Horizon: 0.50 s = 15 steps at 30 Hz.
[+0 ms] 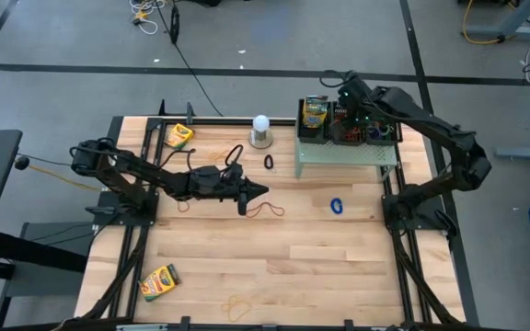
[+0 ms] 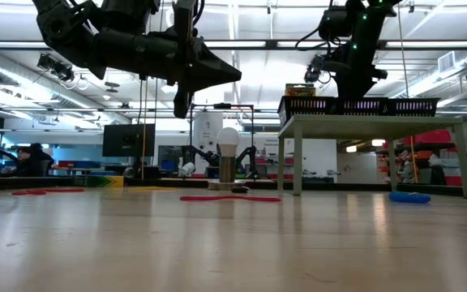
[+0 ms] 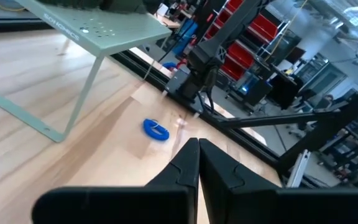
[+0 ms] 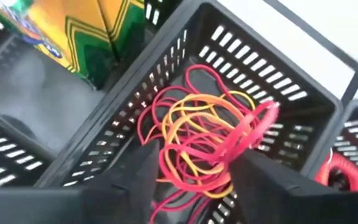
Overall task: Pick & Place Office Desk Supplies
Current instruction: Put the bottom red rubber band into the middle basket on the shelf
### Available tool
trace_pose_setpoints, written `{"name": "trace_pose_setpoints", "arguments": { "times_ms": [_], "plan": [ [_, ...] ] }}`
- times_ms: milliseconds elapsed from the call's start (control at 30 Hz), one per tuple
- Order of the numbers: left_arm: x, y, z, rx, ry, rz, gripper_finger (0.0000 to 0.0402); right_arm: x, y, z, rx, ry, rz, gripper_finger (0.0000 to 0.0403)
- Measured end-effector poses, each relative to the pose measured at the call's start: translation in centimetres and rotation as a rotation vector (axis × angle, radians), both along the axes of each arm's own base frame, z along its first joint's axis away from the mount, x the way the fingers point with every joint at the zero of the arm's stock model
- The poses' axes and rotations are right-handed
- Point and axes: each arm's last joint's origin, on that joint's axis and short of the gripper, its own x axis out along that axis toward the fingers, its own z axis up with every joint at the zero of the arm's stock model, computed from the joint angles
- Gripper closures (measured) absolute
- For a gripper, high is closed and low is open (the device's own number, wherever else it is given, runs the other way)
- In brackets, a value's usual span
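Right gripper (image 4: 194, 168) is hanging spread over the middle black mesh basket (image 4: 303, 106), a red band loop (image 4: 253, 127) draped just ahead of its fingers.

In the high view's centre, the left gripper (image 1: 256, 191) is hovering pressed together, empty; a red band (image 1: 267, 210) is lying just below-right of it, the blue band (image 1: 337, 206) farther right, nearer the riser (image 1: 348, 152).
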Motion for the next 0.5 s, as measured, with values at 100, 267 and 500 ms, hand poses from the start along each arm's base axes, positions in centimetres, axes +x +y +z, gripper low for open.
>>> {"name": "trace_pose_setpoints", "arguments": {
  "times_ms": [100, 267, 500],
  "plan": [
    [0.0, 0.0, 0.0, 0.022, 0.003, -0.002, 0.0391, -0.1, 0.1, 0.6, 0.017, -0.025, -0.036, 0.0172],
    [0.0, 0.0, 0.0, 0.035, 0.009, -0.004, 0.039, -0.1, 0.2, 2.5, 0.009, -0.086, -0.072, 0.0136],
    [0.0, 0.0, -0.2, 0.037, 0.023, -0.004, 0.039, 0.0, 0.4, 4.7, -0.062, -0.086, 0.01, 0.013]
  ]
}}
